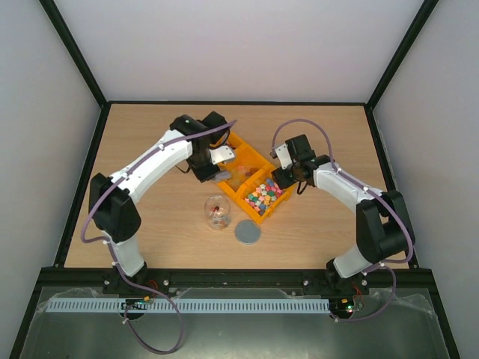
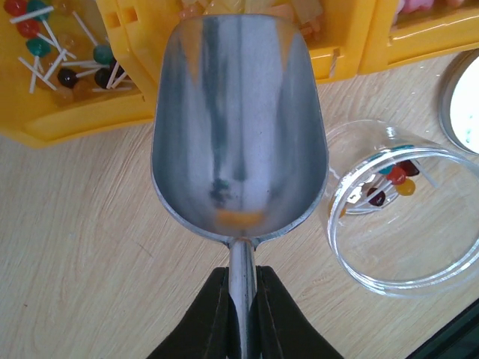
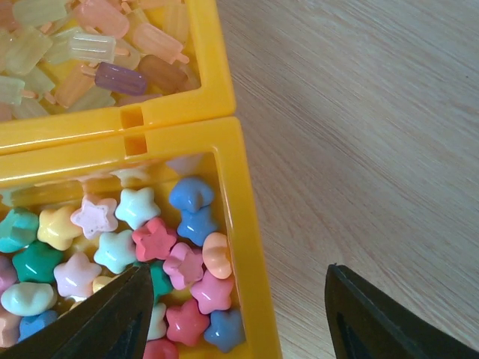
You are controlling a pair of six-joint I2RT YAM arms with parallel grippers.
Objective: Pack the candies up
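A yellow three-compartment tray (image 1: pixel 258 218) holds the candies: pastel star pieces (image 3: pixel 153 239), pale popsicle-shaped pieces (image 3: pixel 112 52) and red, teal and dark lollipops (image 2: pixel 45 45). My left gripper (image 2: pixel 242 280) is shut on the handle of the silver scoop (image 2: pixel 239 127), whose bowl is level just above the table by the tray and shows only an orange reflection. A clear jar (image 2: pixel 419 247) to its right holds a few lollipops (image 2: pixel 393 179). My right gripper (image 3: pixel 237 271) is open, straddling the tray's outer wall (image 3: pixel 247 224) at the star compartment.
A grey round lid (image 1: pixel 248 232) lies on the wooden table in front of the tray, next to the jar (image 1: pixel 218 213). Black frame posts and white walls bound the table on three sides.
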